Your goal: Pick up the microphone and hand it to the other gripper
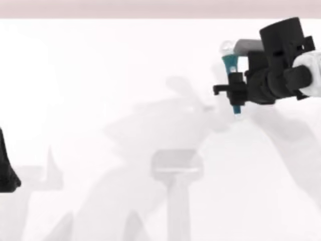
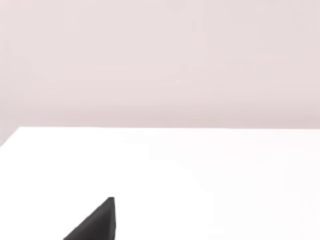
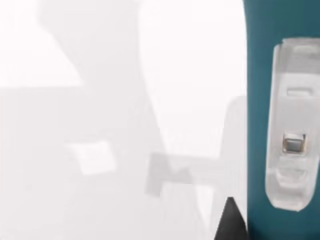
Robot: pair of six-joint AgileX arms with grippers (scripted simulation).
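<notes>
The microphone point(image 1: 231, 64) hangs above the table at the far right, with its teal handle pointing toward the front and its pale mesh head point(image 1: 226, 48) toward the back. My right gripper point(image 1: 235, 90) is shut across the handle's lower part. The right wrist view shows the teal handle point(image 3: 257, 100) with its white switch plate point(image 3: 292, 125) close up, and one black fingertip point(image 3: 230, 222) pressed against it. The second finger is hidden. The other gripper, my left gripper point(image 1: 6, 173), sits parked at the table's left edge. One of its fingers point(image 2: 97, 225) shows with nothing near it.
The white table point(image 1: 125, 75) carries only soft grey shadows of the arms point(image 1: 175, 165). A pinkish wall point(image 2: 160, 60) runs along the far edge.
</notes>
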